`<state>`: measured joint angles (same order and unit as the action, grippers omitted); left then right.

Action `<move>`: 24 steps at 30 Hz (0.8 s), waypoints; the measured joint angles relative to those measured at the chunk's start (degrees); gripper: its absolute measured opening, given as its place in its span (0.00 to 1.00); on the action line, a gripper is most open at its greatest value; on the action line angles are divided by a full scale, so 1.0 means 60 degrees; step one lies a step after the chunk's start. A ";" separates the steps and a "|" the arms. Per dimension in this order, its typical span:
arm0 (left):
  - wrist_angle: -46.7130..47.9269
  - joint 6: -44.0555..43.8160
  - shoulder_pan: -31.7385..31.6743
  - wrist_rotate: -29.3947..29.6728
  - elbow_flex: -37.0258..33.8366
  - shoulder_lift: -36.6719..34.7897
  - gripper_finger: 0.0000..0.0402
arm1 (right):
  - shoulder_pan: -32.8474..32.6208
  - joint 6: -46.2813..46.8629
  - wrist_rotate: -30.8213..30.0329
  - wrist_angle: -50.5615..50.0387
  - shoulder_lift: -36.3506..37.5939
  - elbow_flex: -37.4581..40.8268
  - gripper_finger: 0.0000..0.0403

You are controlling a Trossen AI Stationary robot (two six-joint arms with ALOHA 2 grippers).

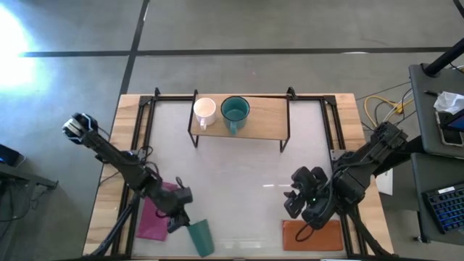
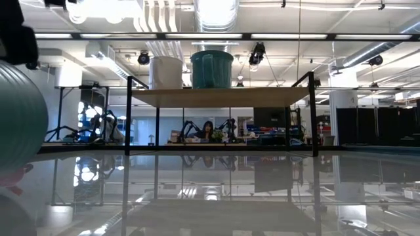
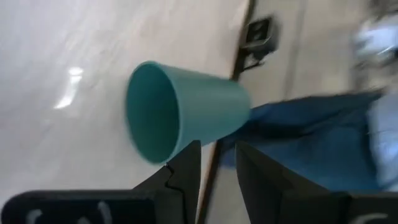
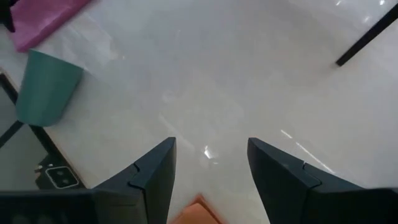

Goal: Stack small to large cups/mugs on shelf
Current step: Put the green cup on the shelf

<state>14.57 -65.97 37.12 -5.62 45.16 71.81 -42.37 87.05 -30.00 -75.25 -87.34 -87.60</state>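
Note:
The dark green cup (image 1: 201, 236) lies on its side at the table's near edge, beside the pink cloth (image 1: 158, 216). Its mouth (image 3: 151, 112) faces my left gripper (image 1: 178, 212). That gripper's fingers stand a narrow gap apart (image 3: 217, 168), and the cup is just beyond their tips, not between them. The cup also shows large in the low view (image 2: 20, 118) and in the right wrist view (image 4: 46, 87). The white mug (image 1: 205, 110) and the teal mug (image 1: 235, 110) stand side by side on the shelf (image 1: 264, 116). My right gripper (image 1: 301, 199) hangs open and holds nothing. My left gripper has one fingertip (image 3: 188, 155) right beside the green cup's wall near its rim (image 3: 177, 146). I cannot tell whether it touches. The cup is not between the fingers and lies on its side on the table.
An orange mat (image 1: 312, 233) lies at the near right under my right gripper and also shows in the right wrist view (image 4: 196, 211). The shelf's black legs (image 1: 193, 138) stand at the far middle. A black frame runs along the table's sides. The glossy middle of the table (image 1: 239, 181) has free room.

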 joint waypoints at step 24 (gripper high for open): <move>-0.4469 0.0075 -0.0293 0.0085 -0.2007 0.1133 0.21 | 0.0000 0.0747 0.0074 0.1938 0.0009 0.1359 0.48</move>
<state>-12.25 -65.52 35.37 -5.11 33.12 78.61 -42.37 91.53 -29.56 -63.62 -87.29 -79.44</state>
